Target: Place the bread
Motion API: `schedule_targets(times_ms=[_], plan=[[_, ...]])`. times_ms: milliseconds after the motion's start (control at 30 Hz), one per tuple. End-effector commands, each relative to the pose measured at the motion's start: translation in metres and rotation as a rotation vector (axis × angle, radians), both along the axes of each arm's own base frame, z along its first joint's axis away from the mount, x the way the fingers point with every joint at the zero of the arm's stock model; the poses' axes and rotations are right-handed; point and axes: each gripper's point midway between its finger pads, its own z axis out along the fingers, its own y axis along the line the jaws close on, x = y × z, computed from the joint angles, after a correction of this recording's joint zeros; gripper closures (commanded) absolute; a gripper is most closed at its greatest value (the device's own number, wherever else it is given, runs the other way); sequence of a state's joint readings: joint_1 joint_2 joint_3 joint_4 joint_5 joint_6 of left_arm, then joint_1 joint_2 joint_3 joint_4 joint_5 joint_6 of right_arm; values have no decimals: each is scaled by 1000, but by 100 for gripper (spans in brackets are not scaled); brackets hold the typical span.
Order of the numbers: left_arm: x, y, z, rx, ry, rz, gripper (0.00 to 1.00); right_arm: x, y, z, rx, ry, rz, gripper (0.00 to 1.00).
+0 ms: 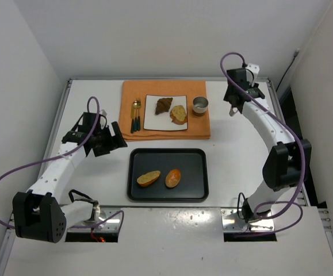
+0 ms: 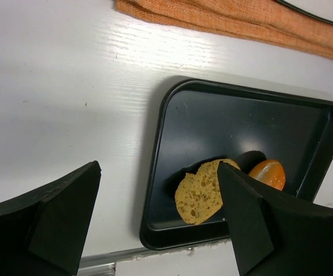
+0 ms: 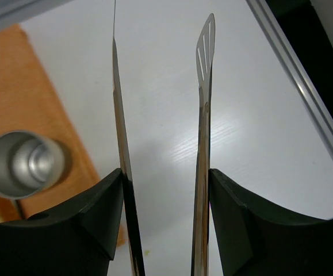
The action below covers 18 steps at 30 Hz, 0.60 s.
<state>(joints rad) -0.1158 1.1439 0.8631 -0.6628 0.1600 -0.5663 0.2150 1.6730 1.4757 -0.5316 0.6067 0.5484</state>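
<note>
We take this for a robotics lab bench: a white table [image 1: 229, 167] boxed in by bare white walls [image 1: 154, 34], robot arms at left [image 1: 57, 172] and right [image 1: 270, 126] bolted along the bottom edge, purple cables [image 1: 222, 62] looping, and a plate [image 1: 152, 122] staged on an orange cloth [image 1: 166, 89] at upper centre.

Bright, even light falls from overhead in all three views. Ahead of the left gripper [image 2: 159, 168], the white tabletop [image 2: 68, 86] carries a pale sheen, and the golden toasted oval slice [image 2: 199, 195] throws a dense shadow onto the glossy black tray [image 2: 241, 121]. The fingers [image 3: 85, 218] of the right gripper [image 3: 165, 171] sit dark and soft-edged; between them the metal tongs [image 3: 205, 69] look dull and brownish, and to their left the round steel cup [image 3: 22, 164] gleams.
</note>
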Motion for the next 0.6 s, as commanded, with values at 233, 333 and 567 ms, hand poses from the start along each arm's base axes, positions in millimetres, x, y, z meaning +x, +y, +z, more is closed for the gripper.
schedule_targets(times_ms=[233,333,567], plan=[[23,0,25,-29,-71,20,12,11,-60,-74,27,-55,-195,41],[25,-2,29,-37,-79,14,12,12,-60,-102,48,-15,-203,36],[25,-2,27,-36,-70,14,12,12,-58,-134,84,89,-190,8]])
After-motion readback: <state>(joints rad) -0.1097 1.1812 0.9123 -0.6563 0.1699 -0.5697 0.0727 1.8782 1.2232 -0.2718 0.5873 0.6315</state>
